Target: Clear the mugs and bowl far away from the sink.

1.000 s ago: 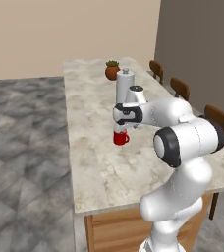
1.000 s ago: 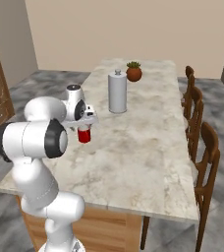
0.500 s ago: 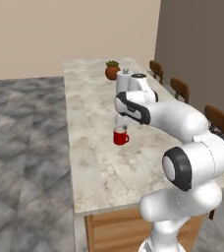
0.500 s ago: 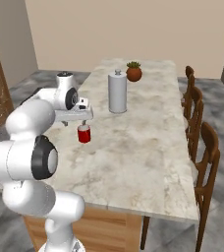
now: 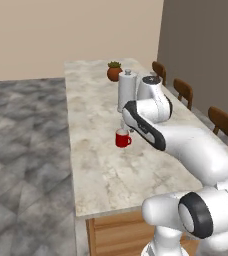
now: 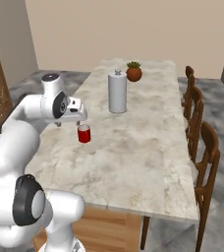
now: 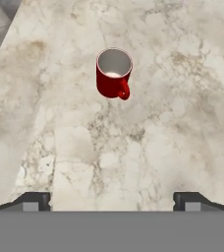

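Glossy red mug (image 7: pixel 113 73), upright, pale inside, standing free on marble counter (image 7: pixel 182 123)

A glossy red mug (image 7: pixel 113 73) stands upright on the marbled worktop (image 7: pixel 173 123), handle toward the hand (image 7: pixel 112 201), whose two dark fingertips (image 7: pixel 34 201) sit wide apart, well short of it.

In the left base view, we see the arm covering the lower part of the white canister (image 5: pixel 126 90). In the hand view, we see only the tips of the fingers (image 7: pixel 36 200), and the tabletop (image 7: pixel 173 123) ends near the top left corner.
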